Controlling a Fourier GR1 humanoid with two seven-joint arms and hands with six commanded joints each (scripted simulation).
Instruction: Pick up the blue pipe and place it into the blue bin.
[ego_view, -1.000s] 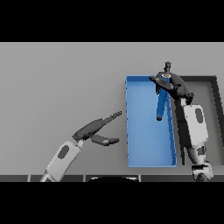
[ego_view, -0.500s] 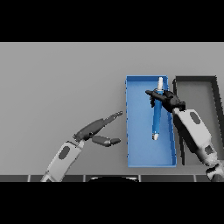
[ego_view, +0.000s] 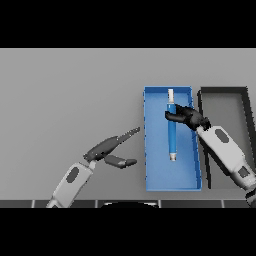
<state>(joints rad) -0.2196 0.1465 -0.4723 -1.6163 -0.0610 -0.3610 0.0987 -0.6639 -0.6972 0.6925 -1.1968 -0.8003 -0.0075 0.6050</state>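
While the blue pipe is lying lengthwise inside the blue bin, the right hand is reaching in from the bin's right side and closing its fingers and thumb around the pipe's upper part, just below the pale end cap. The pipe is stretching away from the hand toward the robot, its lower tip sitting near the middle of the bin, and it looks to be resting on or just above the bin floor; which of the two cannot be told from above. Holding it near one end rather than at the middle is probably letting the long body line up with the bin's long axis, so it fits between the walls without catching them.

To the right of the hand and forearm, a dark tray is standing beside the bin on the counter. The left hand is hovering just to the left of the bin, fingers straight and thumb spread, holding nothing and keeping out of the way.

The placing seems nearly done: what is left is likely for the right hand to let go and lift clear without dragging the pipe.
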